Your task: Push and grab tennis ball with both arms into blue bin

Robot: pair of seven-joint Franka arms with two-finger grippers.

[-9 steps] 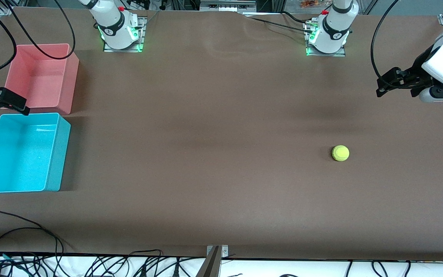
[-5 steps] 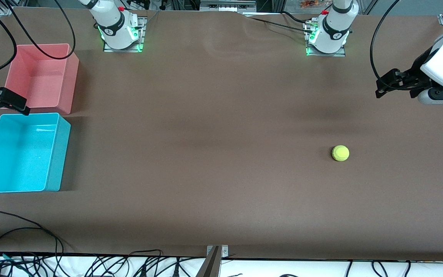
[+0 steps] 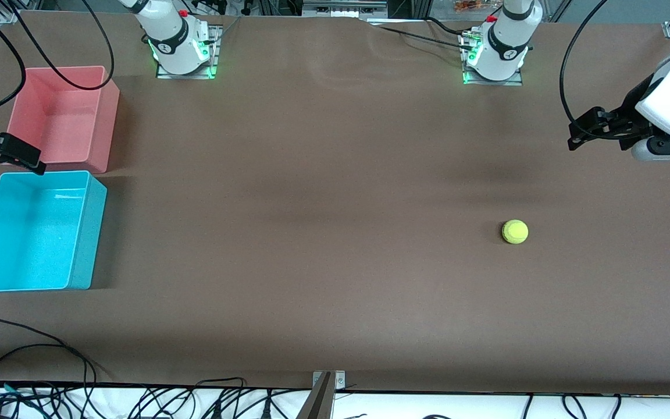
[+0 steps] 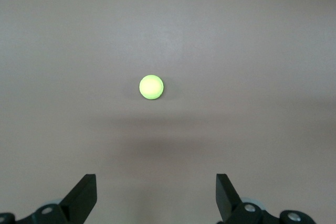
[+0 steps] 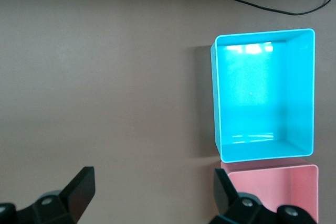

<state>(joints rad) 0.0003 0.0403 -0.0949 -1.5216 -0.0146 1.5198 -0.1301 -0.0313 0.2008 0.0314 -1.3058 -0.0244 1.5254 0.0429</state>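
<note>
The tennis ball [image 3: 515, 231] lies alone on the brown table toward the left arm's end; it also shows in the left wrist view [image 4: 151, 87]. The blue bin [image 3: 88, 233] stands empty at the right arm's end and shows in the right wrist view [image 5: 310, 93]. My left gripper [image 3: 574, 135] hangs open and empty high above the table's end, well apart from the ball; its fingers [image 4: 84, 198] stand wide apart. My right gripper [image 3: 29, 160] is open and empty, up over the gap between the two bins; its fingers [image 5: 81, 187] are spread wide.
A pink-red bin [image 3: 99, 116] stands empty beside the blue bin, farther from the front camera, and shows in the right wrist view [image 5: 273, 174]. Black cables [image 3: 32, 349] lie along the table's near edge. The arm bases [image 3: 184, 52] stand at the far edge.
My left gripper has stayed essentially in place. The ball, the bins and the right arm have not moved.
</note>
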